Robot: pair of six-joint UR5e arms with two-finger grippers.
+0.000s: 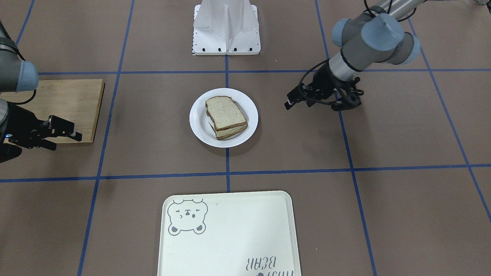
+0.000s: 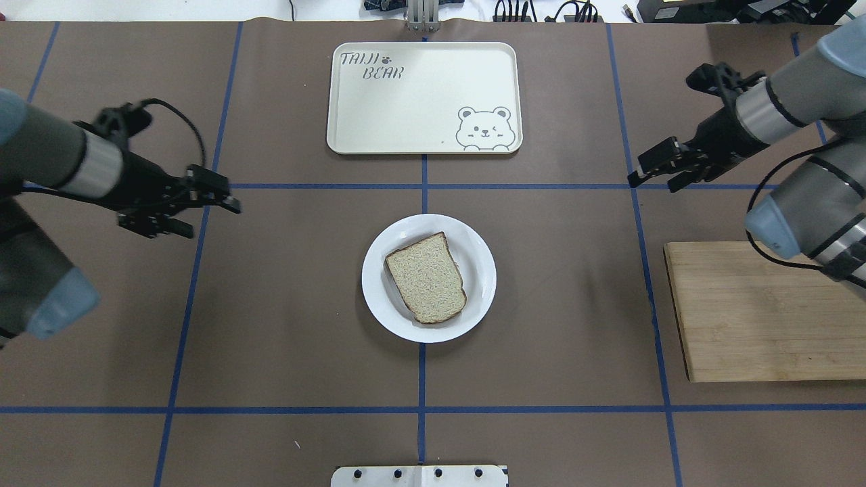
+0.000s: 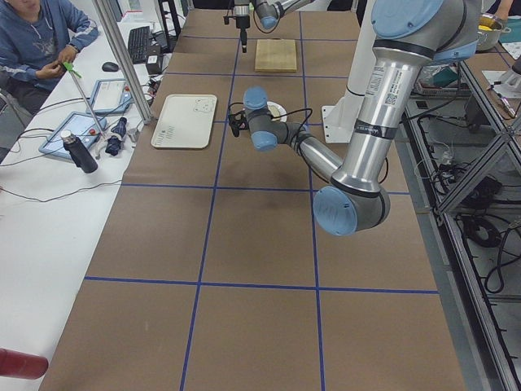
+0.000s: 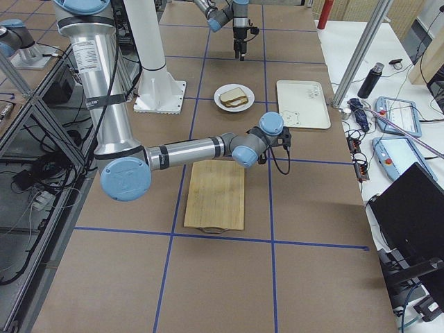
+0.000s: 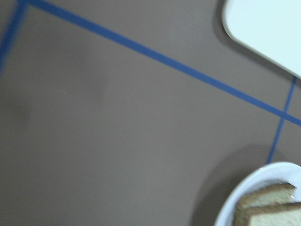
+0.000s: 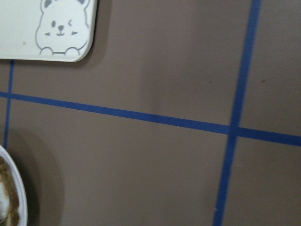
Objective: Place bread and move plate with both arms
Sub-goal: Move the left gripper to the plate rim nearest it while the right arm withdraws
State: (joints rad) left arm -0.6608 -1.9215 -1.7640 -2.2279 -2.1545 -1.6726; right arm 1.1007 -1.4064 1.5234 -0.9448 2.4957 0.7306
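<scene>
The bread (image 2: pixel 426 277) is the top slice of a small stack on the white plate (image 2: pixel 375 284) in the middle of the table. In the front view the bread (image 1: pixel 224 112) lies over a second slice on the plate (image 1: pixel 197 122). My left gripper (image 2: pixel 213 218) is open and empty, hovering left of the plate and well apart from it; it also shows in the front view (image 1: pixel 293 100). My right gripper (image 2: pixel 653 181) is open and empty, far right of the plate, and shows at the front view's left (image 1: pixel 66 141). Both wrist views catch the plate's edge (image 5: pixel 254 188) (image 6: pixel 16 188).
A cream bear tray (image 2: pixel 423 98) lies beyond the plate. A wooden cutting board (image 2: pixel 758 318) lies bare under my right arm. The white stand's base (image 2: pixel 419 475) sits at the near edge. Blue tape lines cross the brown table.
</scene>
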